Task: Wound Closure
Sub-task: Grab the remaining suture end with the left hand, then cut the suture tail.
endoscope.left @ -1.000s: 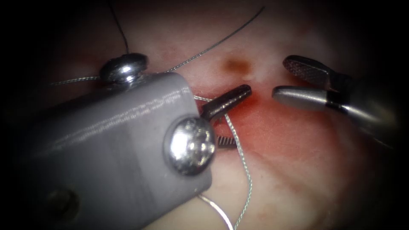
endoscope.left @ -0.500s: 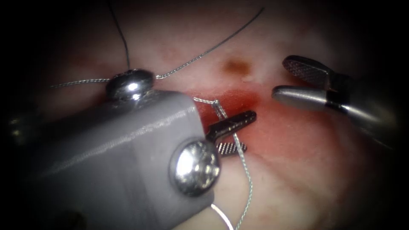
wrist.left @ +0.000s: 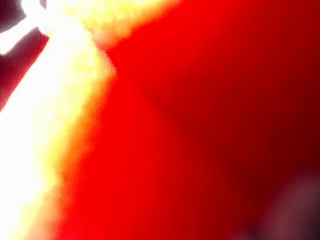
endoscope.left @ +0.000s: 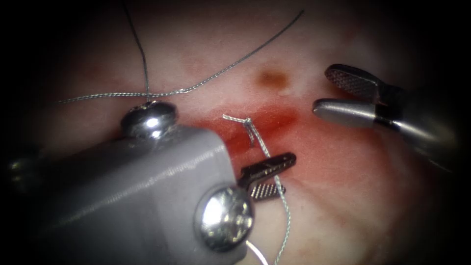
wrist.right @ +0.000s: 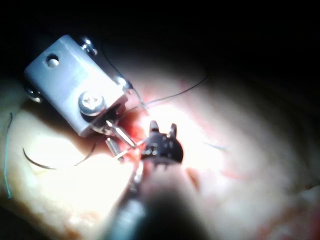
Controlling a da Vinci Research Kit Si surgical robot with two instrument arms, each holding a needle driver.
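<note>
A knot (endoscope.left: 248, 120) with a short tail sits on the red cut in the tissue (endoscope.left: 343, 196). From it the thread (endoscope.left: 287, 216) runs down toward the near edge. My left tool (endoscope.left: 274, 177) is just below the knot, jaws narrowly open, with this thread passing between them. My right tool (endoscope.left: 326, 88) hovers to the right of the cut, jaws open and holding nothing. In the right wrist view the right tool (wrist.right: 163, 127) is open beside the left tool (wrist.right: 119, 145). The curved needle (wrist.right: 50, 165) lies free on the tissue beyond the left tool, held by neither.
A long thread strand (endoscope.left: 221, 73) crosses the far tissue left of the cut, and a thin dark strand (endoscope.left: 140, 49) rises from it. A brown spot (endoscope.left: 272, 77) marks the tissue above the cut. Red fluid (endoscope.left: 314, 147) stains the wound area.
My left tool has slid down along the thread, away from the knot, and its jaws have narrowed around the thread. The knot now stands uncovered. The right tool has not moved.
</note>
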